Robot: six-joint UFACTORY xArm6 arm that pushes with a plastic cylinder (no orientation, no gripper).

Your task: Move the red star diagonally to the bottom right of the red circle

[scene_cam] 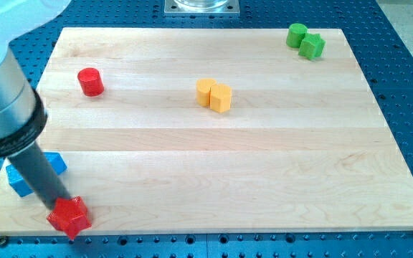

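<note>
1. One red star [69, 216] sits at the surface's [264, 165] seven o'clock corner, my tip [59, 206] touching it.
2. Red circle [90, 82] stands well apart, toward twelve o'clock from the star.
3. I run no claw, only the rod.

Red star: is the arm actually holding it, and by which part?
Nothing is held. My tip only touches the red star at its upper-left edge, near the view's bottom left.

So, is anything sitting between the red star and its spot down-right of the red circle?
Nothing visible blocks it. The red star sits at the view's bottom left with my tip against it; the board between it and the red circle is bare. The blue blocks lie left of that path.
</note>
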